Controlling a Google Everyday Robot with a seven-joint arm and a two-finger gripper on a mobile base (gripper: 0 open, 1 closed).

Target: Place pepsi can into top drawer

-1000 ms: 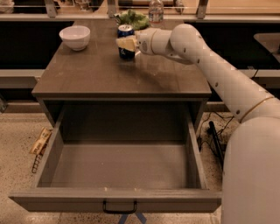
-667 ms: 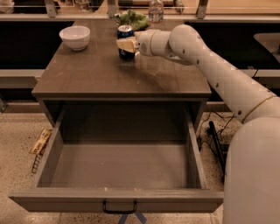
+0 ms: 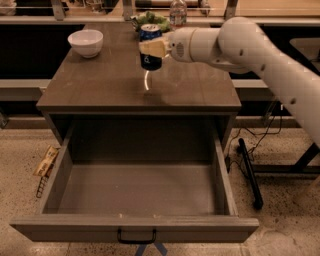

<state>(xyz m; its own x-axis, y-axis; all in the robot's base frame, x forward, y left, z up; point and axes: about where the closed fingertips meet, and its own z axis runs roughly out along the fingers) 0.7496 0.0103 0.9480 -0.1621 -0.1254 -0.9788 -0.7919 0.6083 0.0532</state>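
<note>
The dark-blue pepsi can [image 3: 150,59] with a silver top is held upright in my gripper [image 3: 151,48], lifted clear of the grey-brown cabinet top [image 3: 110,85]. The cream fingers [image 3: 156,48] are shut around the can's middle. My white arm reaches in from the right. The top drawer [image 3: 135,227] is pulled fully open below, toward the camera. Its inside is bare and its small black handle [image 3: 136,237] sits at the centre of the front panel. The can hangs over the cabinet top, behind the drawer's opening.
A white bowl [image 3: 85,42] stands at the back left of the cabinet top. A green bag [image 3: 153,20] and a clear plastic bottle [image 3: 178,11] stand at the back. A snack packet [image 3: 45,161] lies on the floor at left. Black cables and a bar [image 3: 249,172] lie at right.
The gripper has lifted the can off the cabinet top and carried it forward, toward the drawer. The drawer and the bowl have not moved.
</note>
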